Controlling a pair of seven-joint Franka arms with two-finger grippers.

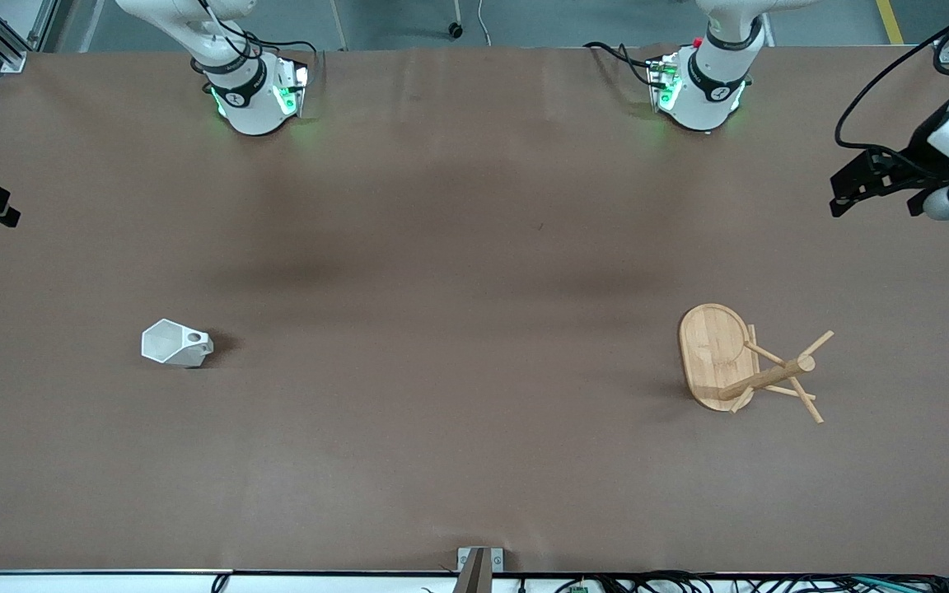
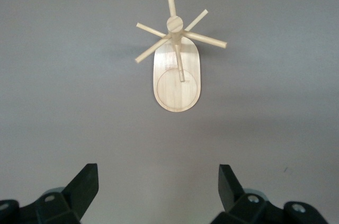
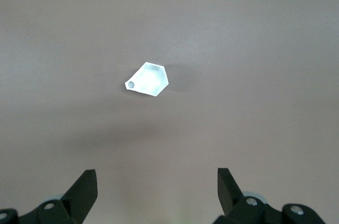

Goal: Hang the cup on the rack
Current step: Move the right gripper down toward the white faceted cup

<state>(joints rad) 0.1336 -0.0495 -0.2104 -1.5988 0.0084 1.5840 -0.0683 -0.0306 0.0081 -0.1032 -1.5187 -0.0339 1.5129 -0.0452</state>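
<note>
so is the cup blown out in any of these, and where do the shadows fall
Right wrist view: the cup glows overexposed, its facets washed out, with a faint shadow beside it. Front view: the cup is properly exposed and casts a small dark shadow toward the rack. Left wrist view: even light, the rack sharp.

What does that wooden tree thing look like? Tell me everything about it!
The rack is made of light wood, like bamboo. It has a flat oval base with a circle line marked on it, one round post rising from one end of the base, and several thin pegs sticking out at angles. It stands upright on the brown table, toward the left arm's end. Nothing hangs on it, and only the table touches it.
</note>
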